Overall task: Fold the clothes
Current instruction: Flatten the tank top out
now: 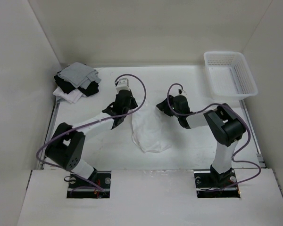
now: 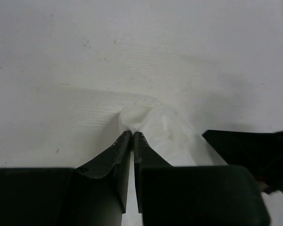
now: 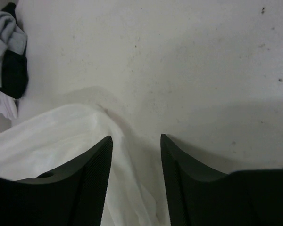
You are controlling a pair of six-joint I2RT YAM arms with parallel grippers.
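Left claw [image 2: 132, 136] pinches shut on a corner of the plain white thin fabric garment [image 2: 172, 136]; right claw [image 3: 136, 139] stands half open over its edge.

No text, label, brand or number can be read — not in any view. Nothing legible stands on any surface.

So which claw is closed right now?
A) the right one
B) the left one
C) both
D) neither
B: the left gripper is pinched shut on a bunch of the cloth, while the right gripper stands open, with a clear gap showing the table and the cloth's edge.
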